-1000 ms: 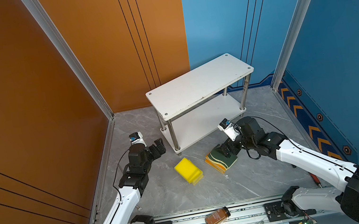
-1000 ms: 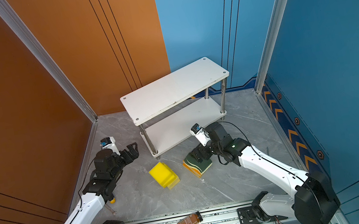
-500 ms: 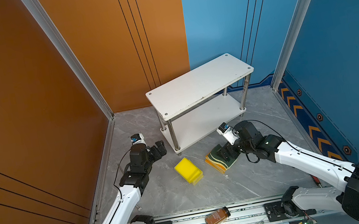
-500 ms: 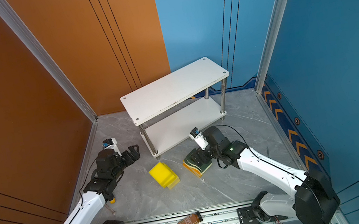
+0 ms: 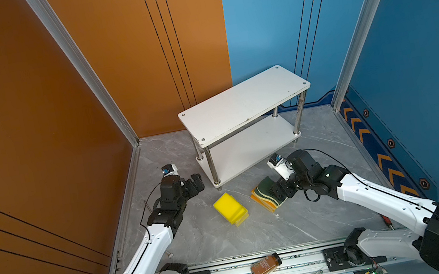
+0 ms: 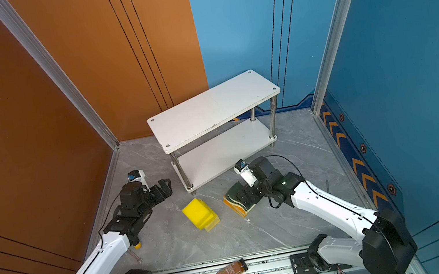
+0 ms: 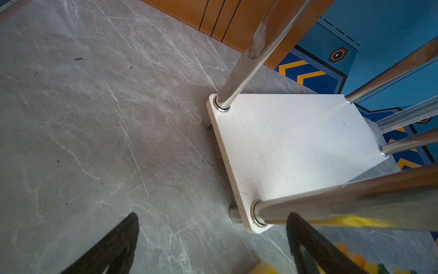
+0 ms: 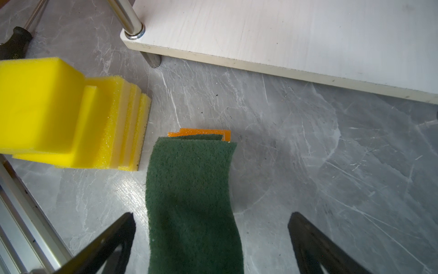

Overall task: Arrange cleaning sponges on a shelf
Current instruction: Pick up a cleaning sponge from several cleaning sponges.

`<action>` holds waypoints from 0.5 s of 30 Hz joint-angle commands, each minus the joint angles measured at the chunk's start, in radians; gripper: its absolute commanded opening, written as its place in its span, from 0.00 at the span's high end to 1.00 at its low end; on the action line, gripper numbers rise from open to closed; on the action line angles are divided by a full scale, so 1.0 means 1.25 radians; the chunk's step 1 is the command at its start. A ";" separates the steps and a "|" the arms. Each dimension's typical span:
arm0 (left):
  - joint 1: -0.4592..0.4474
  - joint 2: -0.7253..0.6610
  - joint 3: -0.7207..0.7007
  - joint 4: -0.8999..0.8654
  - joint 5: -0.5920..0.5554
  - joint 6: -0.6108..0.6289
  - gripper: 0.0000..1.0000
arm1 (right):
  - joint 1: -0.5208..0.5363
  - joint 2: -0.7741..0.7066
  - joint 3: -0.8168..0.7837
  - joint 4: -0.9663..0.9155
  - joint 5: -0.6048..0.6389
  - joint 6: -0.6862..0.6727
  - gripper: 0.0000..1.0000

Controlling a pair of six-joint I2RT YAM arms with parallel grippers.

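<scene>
The right jaws stand spread wide and hold nothing. In the right wrist view their two dark tips flank the green-topped sponge (image 8: 192, 201), one on each long side, with clear gaps between tip and foam. That sponge tops a small stack; a second green layer and orange sponges (image 8: 203, 132) peek out beneath its far end. The stack lies on the grey surface (image 5: 260, 237), just in front of the long front edge of the shelf (image 5: 242, 103). A stepped stack of yellow sponges (image 5: 229, 209) lies in front of the shelf's near left leg. No sponge shows on the top board or on the visible part of the lower board (image 8: 284, 35).

The foam should be light and soft, yielding under a squeeze, and the scouring top is rough enough to resist slipping. The layers look loose, so a pinch on the top one alone may drag or skew those under it. Its wavy sides narrow at the middle, and a hold across that waist, set low enough to catch the foam body, seems best.

The right arm (image 5: 375, 195) reaches low from its base toward the shelf, forearm near level, wrist tipped down over the stack. The left jaws are also wide apart and empty. The left arm (image 5: 152, 247) stretches forward and aims them at the shelf's near left leg, close beside it. A brown bottle (image 5: 265, 266) lies on the rail, well apart from the shelf.
</scene>
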 commanded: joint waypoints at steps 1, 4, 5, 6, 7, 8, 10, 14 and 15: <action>-0.005 0.006 0.027 -0.011 -0.003 0.008 0.02 | 0.012 0.008 0.016 -0.040 0.018 -0.003 0.01; -0.005 0.010 0.027 -0.011 -0.002 0.007 0.02 | 0.020 0.018 0.014 -0.043 0.014 -0.005 0.01; -0.005 0.009 0.027 -0.011 -0.002 0.007 0.02 | 0.021 0.020 0.014 -0.043 0.014 -0.006 0.01; -0.005 0.011 0.027 -0.012 -0.002 0.006 0.02 | 0.023 0.024 0.013 -0.043 0.015 -0.007 0.01; -0.005 0.012 0.027 -0.013 -0.002 0.006 0.02 | 0.024 0.027 0.015 -0.045 0.016 -0.007 0.01; -0.005 0.013 0.028 -0.013 -0.002 0.005 0.02 | 0.025 0.033 0.015 -0.045 0.016 -0.008 0.01; -0.005 0.016 0.030 -0.014 -0.002 0.005 0.02 | 0.027 0.041 0.017 -0.047 0.018 -0.008 0.02; -0.004 0.021 0.031 -0.019 0.000 0.004 0.02 | 0.030 0.056 0.017 -0.047 0.028 -0.011 0.03; -0.005 0.021 0.031 -0.020 0.000 0.004 0.02 | 0.031 0.058 0.016 -0.046 0.029 -0.011 0.04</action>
